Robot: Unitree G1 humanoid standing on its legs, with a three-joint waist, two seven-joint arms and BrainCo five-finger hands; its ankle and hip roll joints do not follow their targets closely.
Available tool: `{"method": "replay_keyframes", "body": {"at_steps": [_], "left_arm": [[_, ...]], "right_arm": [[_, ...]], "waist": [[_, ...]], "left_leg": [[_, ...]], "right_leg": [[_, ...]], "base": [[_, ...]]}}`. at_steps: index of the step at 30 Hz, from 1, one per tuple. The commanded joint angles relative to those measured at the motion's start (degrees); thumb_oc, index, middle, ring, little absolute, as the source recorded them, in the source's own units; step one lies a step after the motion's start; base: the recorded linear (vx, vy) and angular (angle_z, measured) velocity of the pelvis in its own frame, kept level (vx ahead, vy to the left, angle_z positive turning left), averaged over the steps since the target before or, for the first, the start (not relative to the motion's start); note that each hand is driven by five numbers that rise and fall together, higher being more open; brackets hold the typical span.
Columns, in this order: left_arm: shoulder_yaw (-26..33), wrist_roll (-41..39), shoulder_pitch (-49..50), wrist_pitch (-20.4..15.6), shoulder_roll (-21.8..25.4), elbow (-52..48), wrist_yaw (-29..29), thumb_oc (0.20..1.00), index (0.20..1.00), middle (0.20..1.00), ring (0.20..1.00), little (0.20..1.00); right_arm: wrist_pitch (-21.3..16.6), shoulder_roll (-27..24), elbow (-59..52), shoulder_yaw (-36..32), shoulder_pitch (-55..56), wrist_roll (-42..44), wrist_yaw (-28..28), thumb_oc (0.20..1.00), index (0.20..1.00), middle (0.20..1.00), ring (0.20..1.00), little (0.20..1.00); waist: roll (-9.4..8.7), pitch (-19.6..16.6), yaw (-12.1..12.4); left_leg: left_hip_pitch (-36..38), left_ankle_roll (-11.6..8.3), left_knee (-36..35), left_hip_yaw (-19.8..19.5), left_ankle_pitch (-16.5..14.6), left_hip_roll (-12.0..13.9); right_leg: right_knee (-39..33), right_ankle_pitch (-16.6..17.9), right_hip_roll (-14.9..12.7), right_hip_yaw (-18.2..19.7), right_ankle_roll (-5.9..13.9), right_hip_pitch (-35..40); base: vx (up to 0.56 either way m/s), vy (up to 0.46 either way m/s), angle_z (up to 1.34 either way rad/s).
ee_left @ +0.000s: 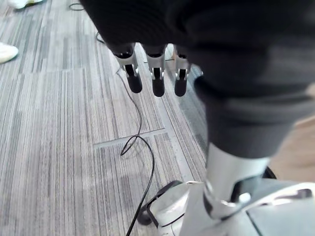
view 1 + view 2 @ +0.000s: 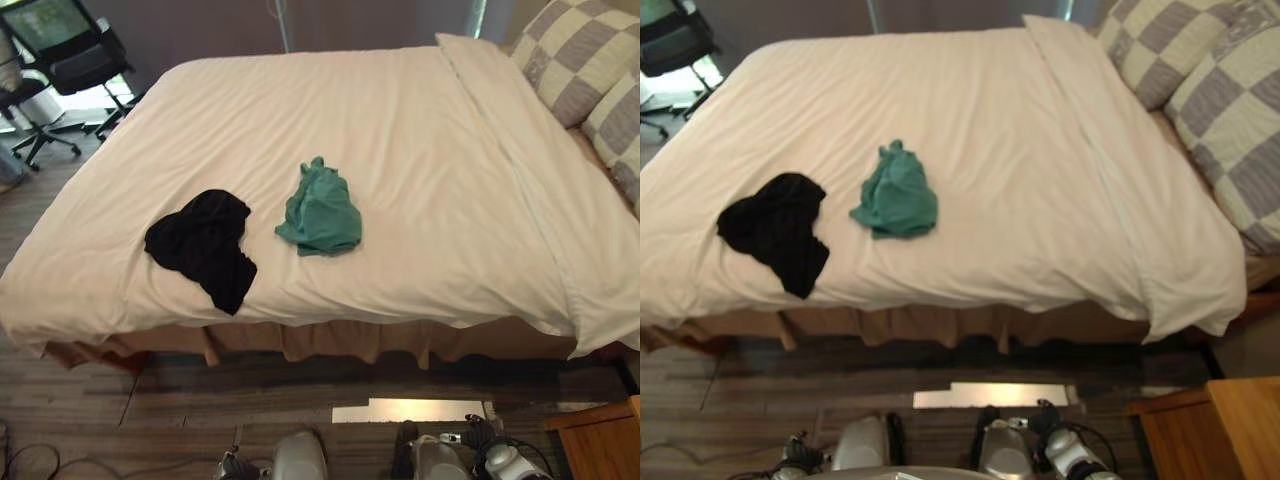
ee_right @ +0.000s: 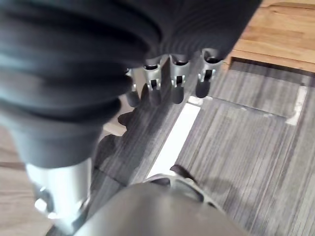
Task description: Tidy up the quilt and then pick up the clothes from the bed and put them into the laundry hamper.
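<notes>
Quilt lying smooth across bed. You are seeing black garment and green garment resting on it, near front edge, slightly apart. Left robot hand and right robot hand hanging over floor, fingers relaxed, holding nothing.

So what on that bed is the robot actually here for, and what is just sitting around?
For the job:
quilt, spread over the bed
black garment, near the bed's front edge
green garment, beside the black one
left hand and right hand, both hanging over the floor, holding nothing

Just around:
checked pillows
office chair
wooden cabinet
</notes>
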Motion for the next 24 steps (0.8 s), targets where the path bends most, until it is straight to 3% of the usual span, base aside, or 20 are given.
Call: {"method": "replay_keyframes", "body": {"at_steps": [1,3,4,6,8,9,10,11,13,14,15,16,17,19,20,22,24], "left_arm": [[-2.0,2.9,-1.5,-1.6,-0.6,-2.3,0.7,1.0,1.0,1.0,1.0,1.0],[-2.4,3.0,-2.3,-1.8,-0.8,-2.4,0.9,1.0,1.0,1.0,1.0,1.0],[-3.3,4.0,-2.5,-1.7,-0.6,-2.3,0.5,1.0,1.0,1.0,1.0,1.0],[-3.4,4.7,-2.7,-1.9,-0.3,-2.2,-0.1,1.0,1.0,1.0,1.0,1.0],[-3.7,5.3,-3.4,-1.3,0.6,-1.0,-0.6,1.0,1.0,1.0,1.0,1.0],[-3.3,4.9,-3.9,-1.3,1.5,-0.7,-0.7,1.0,1.0,1.0,1.0,1.0],[-3.0,5.3,-4.3,-1.0,2.6,-0.1,-0.7,1.0,1.0,1.0,1.0,1.0],[-3.4,6.9,-4.1,-0.6,4.5,0.0,-1.6,1.0,1.0,1.0,1.0,1.0],[-3.5,7.5,-3.6,-0.2,5.3,-0.4,-1.7,1.0,1.0,1.0,1.0,1.0],[-3.8,9.5,-3.3,0.1,6.7,-0.7,-2.4,1.0,1.0,1.0,1.0,1.0],[-3.8,9.5,-3.3,0.1,6.7,-0.8,-2.4,1.0,1.0,1.0,1.0,1.0],[-4.3,10.1,-3.6,0.0,7.0,-1.2,-2.7,1.0,1.0,1.0,1.0,1.0],[-5.0,10.3,-4.4,-0.2,6.7,-1.3,-3.0,1.0,1.0,1.0,1.0,1.0],[-5.1,10.4,-4.9,-0.1,6.3,-0.9,-2.9,1.0,1.0,1.0,1.0,1.0],[-5.1,11.6,-5.5,0.4,5.5,0.4,-3.0,1.0,1.0,1.0,1.0,1.0],[-5.5,12.5,-5.9,-0.3,5.1,0.5,-2.8,1.0,1.0,1.0,1.0,1.0],[-5.3,12.3,-4.7,0.0,4.2,0.8,-2.5,1.0,1.0,1.0,1.0,1.0]], "right_arm": [[-0.5,1.6,-2.3,1.3,-0.7,-2.1,0.1,1.0,1.0,1.0,1.0,1.0],[-0.4,1.3,-1.6,0.3,-0.2,-2.5,-0.1,1.0,1.0,1.0,1.0,1.0],[-0.5,1.4,-0.7,-0.8,1.2,-2.5,-0.1,1.0,1.0,1.0,1.0,1.0],[-0.4,1.7,-0.8,-1.3,1.8,-2.4,0.3,1.0,1.0,1.0,1.0,1.0],[-0.3,3.0,0.4,-1.7,3.3,-3.8,1.2,1.0,1.0,1.0,1.0,1.0],[-0.1,4.0,1.0,-1.6,3.3,-4.2,1.3,1.0,1.0,1.0,1.0,1.0],[0.1,4.8,1.2,-1.1,3.4,-4.7,2.0,1.0,1.0,1.0,1.0,1.0],[0.5,6.1,0.7,-0.3,3.4,-5.1,2.6,1.0,1.0,1.0,1.0,1.0],[0.4,6.5,-0.1,0.5,3.6,-5.6,2.7,1.0,1.0,1.0,1.0,1.0],[-0.2,7.2,-1.9,2.4,3.9,-6.1,3.0,1.0,1.0,1.0,1.0,1.0],[-0.2,7.2,-1.9,2.5,3.9,-6.0,3.0,1.0,1.0,1.0,1.0,1.0],[-0.5,7.4,-2.8,3.1,3.7,-5.7,3.2,1.0,1.0,1.0,1.0,1.0],[-0.6,7.3,-3.1,3.6,3.3,-4.5,3.0,1.0,1.0,1.0,1.0,1.0],[-0.6,7.4,-3.0,3.8,2.7,-4.2,2.8,1.0,1.0,1.0,1.0,1.0],[-0.3,7.2,-2.5,4.2,1.6,-4.2,2.8,1.0,1.0,1.0,1.0,1.0],[-0.5,7.2,-2.7,4.2,1.8,-4.5,2.5,1.0,1.0,1.0,1.0,1.0],[0.1,7.3,-1.1,5.1,1.4,-5.3,2.6,1.0,1.0,1.0,1.0,1.0]], "waist": [[0.8,1.6,0.8],[0.85,1.2,1.1],[0.87,0.7,1.2],[0.62,0.1,1.4],[-0.91,-0.8,1.8],[-2.08,-0.5,2.1],[-3.35,0.0,2.6],[-4.54,0.4,3.1],[-4.92,0.3,3.1],[-5.74,-0.1,2.5],[-5.67,-0.2,2.5],[-6.07,-0.2,1.9],[-6.8,0.0,0.9],[-6.87,0.3,0.6],[-6.36,1.1,0.6],[-6.65,0.6,1.0],[-6.45,0.2,1.0]], "left_leg": [[2.7,-0.29,-17.2,-0.6,4.1,2.7],[0.4,-0.9,-22.6,-1.1,6.0,5.6],[-0.9,-1.41,-23.0,-0.9,7.5,8.3],[0.2,-1.6,-22.1,-1.0,7.6,8.4],[-3.0,-1.86,-15.3,-4.4,6.8,7.7],[-2.6,-1.34,-11.9,-4.1,5.0,6.6],[-2.0,-0.53,-9.5,-3.2,3.1,5.7],[0.0,1.51,-7.0,-0.1,-0.5,4.9],[1.9,1.79,-7.2,0.7,-2.1,4.4],[5.1,2.32,-10.7,1.6,-2.1,2.6],[4.7,2.76,-11.1,2.1,-1.1,2.7],[5.3,2.9,-12.3,1.8,-1.1,1.7],[7.0,3.09,-13.7,1.6,-1.3,-0.9],[8.3,3.19,-14.0,1.8,-1.9,-2.2],[10.1,2.73,-13.2,1.6,-4.2,-2.8],[10.4,2.93,-11.6,1.5,-5.8,-3.4],[10.5,3.11,-8.2,2.0,-8.2,-3.5]], "right_leg": [[-8.5,-3.8,-3.7,1.9,8.12,6.9],[-7.6,-4.9,-6.5,1.5,9.27,8.0],[-5.2,-5.5,-9.3,0.8,10.36,8.9],[-3.0,-6.1,-10.3,2.0,11.12,8.8],[0.9,-5.9,-12.1,2.8,12.75,9.5],[4.4,-4.0,-13.5,3.9,13.12,8.0],[6.8,0.0,-15.4,3.7,13.8,7.4],[11.7,5.3,-19.5,-0.9,12.8,6.2],[14.4,5.5,-19.9,-2.1,12.91,5.4],[13.1,2.5,-14.8,-1.9,11.61,3.1],[12.5,3.3,-14.7,-2.4,10.91,2.9],[9.9,2.0,-11.1,-1.3,10.67,1.5],[2.5,1.4,-5.8,-0.5,10.51,0.0],[-0.4,2.2,-4.6,-1.4,10.38,-1.3],[-3.7,2.3,-4.6,-4.1,10.73,-1.8],[-6.9,1.9,-5.0,-5.5,10.65,0.5],[-6.9,1.8,-4.6,-3.8,9.09,2.0]], "base": [[0.14,0.399,0.1],[0.19,0.757,0.15],[0.13,0.69,0.38],[0.19,0.59,0.5],[0.24,0.63,0.01],[0.14,0.537,-0.12],[0.14,0.67,-0.02],[0.11,0.511,-0.08],[0.21,0.349,-0.49],[0.2,0.287,-0.53],[0.14,0.26,-0.4],[0.1,0.163,-0.27],[0.14,0.158,-0.25],[0.17,0.134,-0.02],[0.18,0.115,0.03],[0.17,0.03,0.1],[0.21,0.029,0.2]]}}
